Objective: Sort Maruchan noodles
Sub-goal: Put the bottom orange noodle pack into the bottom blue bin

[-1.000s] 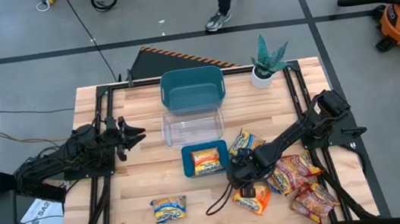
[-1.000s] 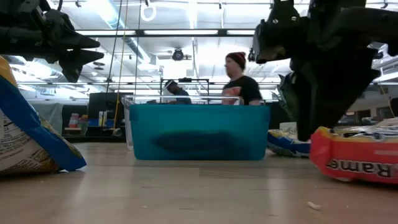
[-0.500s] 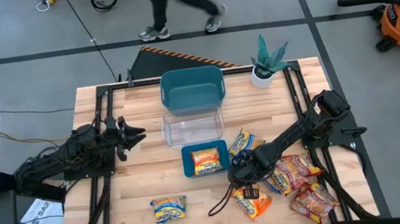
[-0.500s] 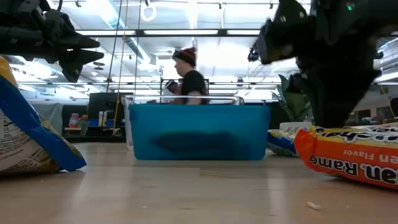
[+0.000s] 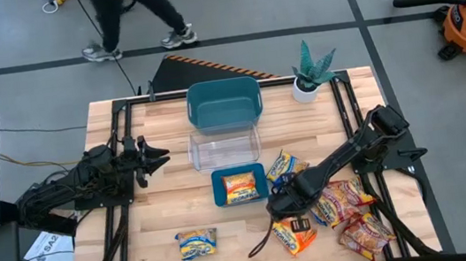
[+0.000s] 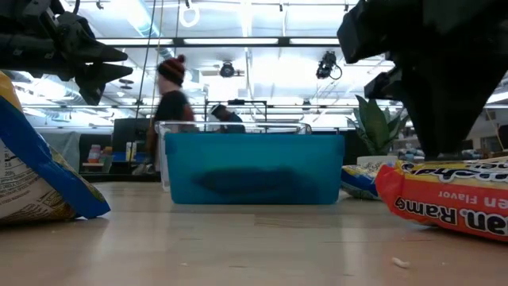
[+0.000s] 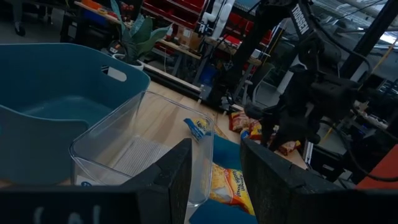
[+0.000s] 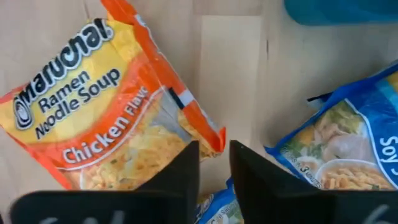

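My right gripper (image 5: 280, 207) (image 8: 214, 163) is low over the table, its fingers a narrow gap apart. Just past that gap lies a corner (image 8: 211, 138) of an orange Maruchan chicken packet (image 5: 296, 234) (image 8: 106, 118) (image 6: 444, 199), flat on the wood. Yellow-and-blue packets (image 5: 282, 165) lie at the near left (image 5: 198, 242) (image 6: 36, 175) and by my gripper (image 8: 336, 143). Another packet sits in a small teal bin (image 5: 219, 191). Dark red packets (image 5: 348, 198) lie to the right. My left gripper (image 5: 158, 155) (image 7: 216, 168) waits open above the table's left side. My right gripper points down at the orange packet's corner (image 8: 211, 138). I cannot tell whether its fingertips touch the packet. The packet lies flat on the table.
A large teal bin (image 5: 224, 105) (image 6: 254, 167) and a clear bin (image 5: 223, 147) (image 7: 143, 155) stand mid-table, with a potted plant (image 5: 310, 72) at the far right. A dark cable (image 5: 260, 239) curls beside the orange packet. A person walks beyond the far edge.
My right gripper has shifted a little toward the table's right and near edge. The orange packet slid slightly along the table between one second and half a second ago, then stayed put. The person beyond the table has walked toward the left.
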You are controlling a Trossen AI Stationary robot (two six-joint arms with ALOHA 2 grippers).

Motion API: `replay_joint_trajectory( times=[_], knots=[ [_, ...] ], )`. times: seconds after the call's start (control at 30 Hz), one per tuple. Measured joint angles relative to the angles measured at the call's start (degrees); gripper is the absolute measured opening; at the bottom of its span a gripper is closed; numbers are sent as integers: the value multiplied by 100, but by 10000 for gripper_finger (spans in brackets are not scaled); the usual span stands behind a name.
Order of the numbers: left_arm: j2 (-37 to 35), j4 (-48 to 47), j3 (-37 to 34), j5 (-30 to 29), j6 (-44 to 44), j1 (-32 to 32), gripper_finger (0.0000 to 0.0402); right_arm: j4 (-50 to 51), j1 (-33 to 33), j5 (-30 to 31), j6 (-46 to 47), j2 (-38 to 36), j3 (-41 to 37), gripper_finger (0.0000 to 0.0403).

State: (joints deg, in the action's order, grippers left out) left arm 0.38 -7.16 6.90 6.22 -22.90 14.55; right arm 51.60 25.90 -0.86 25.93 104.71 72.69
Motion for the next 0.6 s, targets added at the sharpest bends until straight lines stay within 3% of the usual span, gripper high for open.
replay_joint_trajectory(
  times=[0.23, 0.6],
  knots=[
    [0, 0, 0, 0, -2, 2, 142, -21, 1, 104, -30, 0, -38, 166],
    [0, 0, -2, 2, -2, 2, 142, -456, -11, 4, -61, 13, -404, 165]
  ],
)
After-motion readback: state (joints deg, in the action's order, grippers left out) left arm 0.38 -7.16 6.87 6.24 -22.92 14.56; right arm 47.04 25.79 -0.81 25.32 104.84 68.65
